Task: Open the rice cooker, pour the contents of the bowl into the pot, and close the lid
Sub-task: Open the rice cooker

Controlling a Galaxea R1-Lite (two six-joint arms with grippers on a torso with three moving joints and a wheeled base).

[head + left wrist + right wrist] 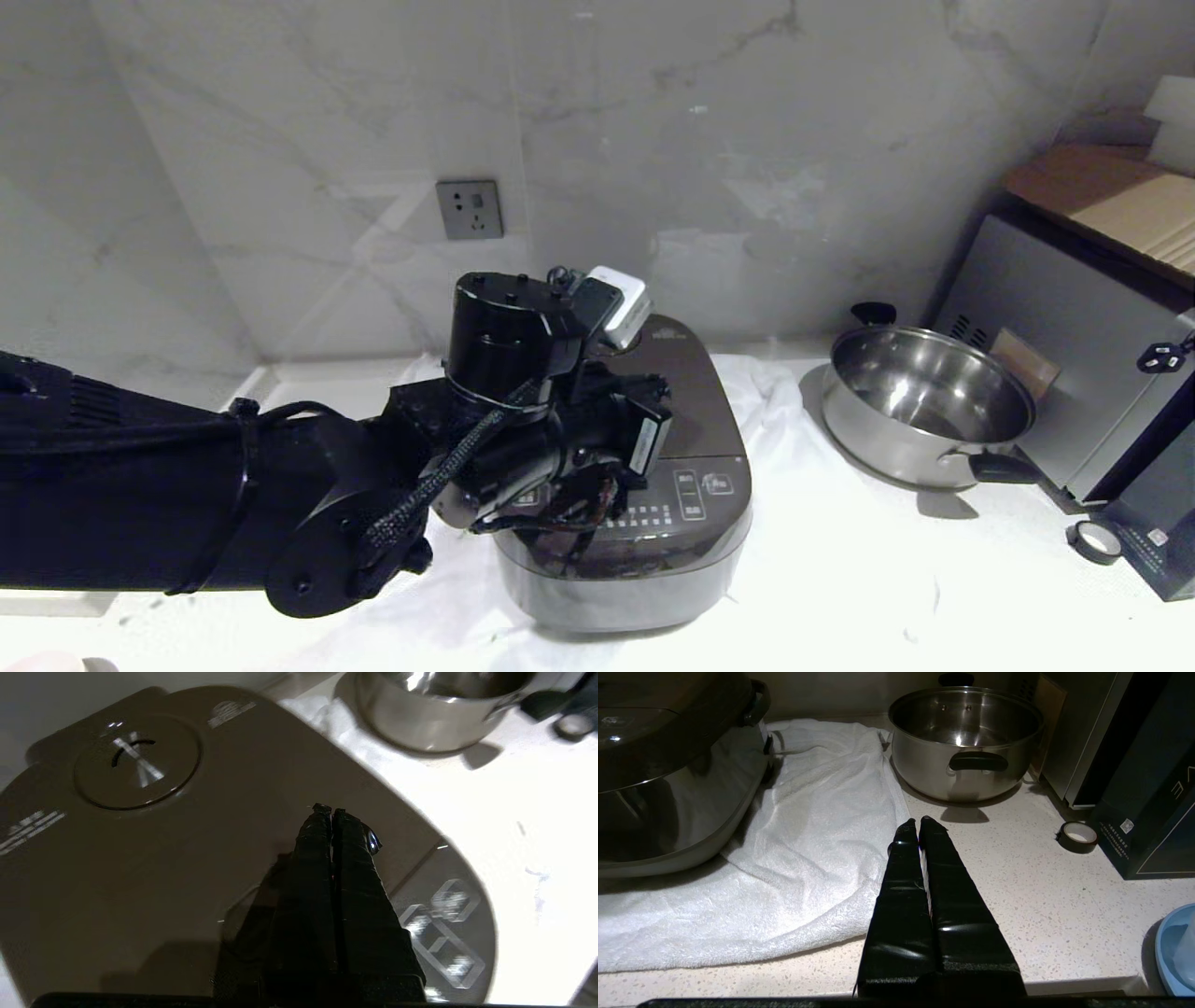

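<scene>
your left gripper hangs over the lid with its fingers pressed together, holding nothing, tips close above the brown top, between the steam vent and the button panel. you have the rice cooker shut, sitting on a white towel. your right gripper, also pinched closed and empty, sits well above the counter, facing the steel pan.

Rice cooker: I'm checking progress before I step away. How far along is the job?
Nothing looks done: the lid of the rice cooker lies flat and closed. In hand: the left gripper, shut and empty, is over the lid. The right gripper is parked, shut, above the counter. Opening, pouring and closing remain; a bowl is in view.
</scene>
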